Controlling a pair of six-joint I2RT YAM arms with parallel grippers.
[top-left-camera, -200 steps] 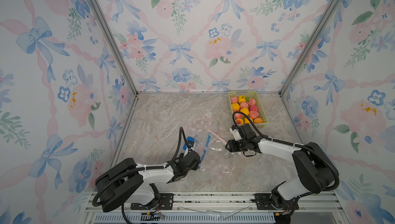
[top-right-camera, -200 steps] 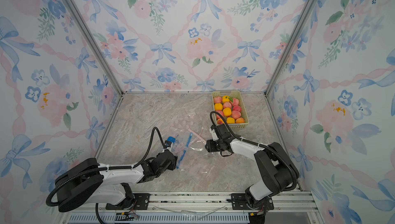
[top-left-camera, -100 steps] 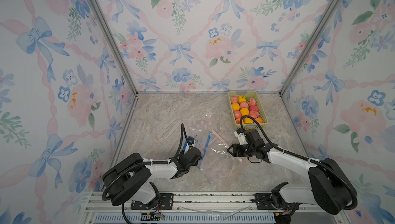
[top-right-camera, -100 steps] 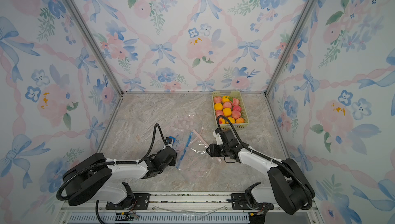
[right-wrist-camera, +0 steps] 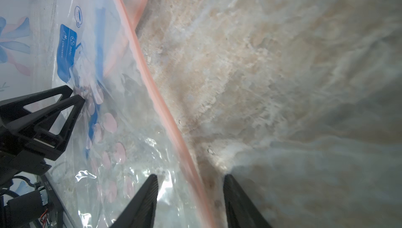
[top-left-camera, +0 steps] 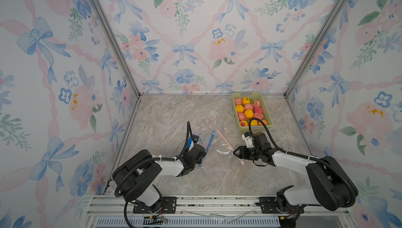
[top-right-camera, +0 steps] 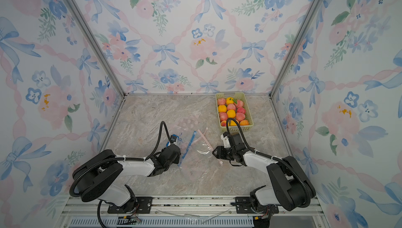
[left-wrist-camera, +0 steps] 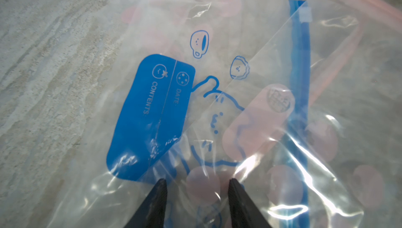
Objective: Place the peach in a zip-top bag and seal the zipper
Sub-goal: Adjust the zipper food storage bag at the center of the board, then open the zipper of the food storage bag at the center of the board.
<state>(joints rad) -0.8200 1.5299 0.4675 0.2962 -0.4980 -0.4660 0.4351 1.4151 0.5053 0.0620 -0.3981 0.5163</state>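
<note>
Peaches: the peaches (top-left-camera: pixel 248 107) lie with oranges (top-left-camera: pixel 248 114) in a yellow-green basket (top-left-camera: pixel 247 94) at the back right of the marble table (top-left-camera: pixel 174 116), well apart from both bags and held by neither arm.
Bags: two clear zip-top bags lie flat and overlapping near the middle of the table, the blue-zip bag (left-wrist-camera: pixel 195 42) and the pink-zip bag (top-left-camera: pixel 221 148).
Blue-zip bag: it carries a blue zipper (top-left-camera: pixel 210 141) and a blue label (left-wrist-camera: pixel 150 116) marked CONTENTS and DATE, with small line drawings beside it.
Pink-zip bag: its film is printed with pink dots and its pink zipper (right-wrist-camera: pixel 152 85) runs slantwise across the table; where it overlaps the blue-zip bag, which one lies on top cannot be told.
Left gripper: the left gripper (left-wrist-camera: pixel 196 182) sits low over the overlapping film, just beside the label. Its jaws stand apart, film showing in the gap, nothing visibly pinched.
Right gripper: the right gripper (right-wrist-camera: pixel 190 176) is at the edge of the pink-zip bag (the side nearer the basket), jaws spread. The pink zipper passes between them, one finger over the film and one over bare marble. Whether the tips touch the strip cannot be told.
Arms: in both top views the two grippers face each other across the bags.
</note>
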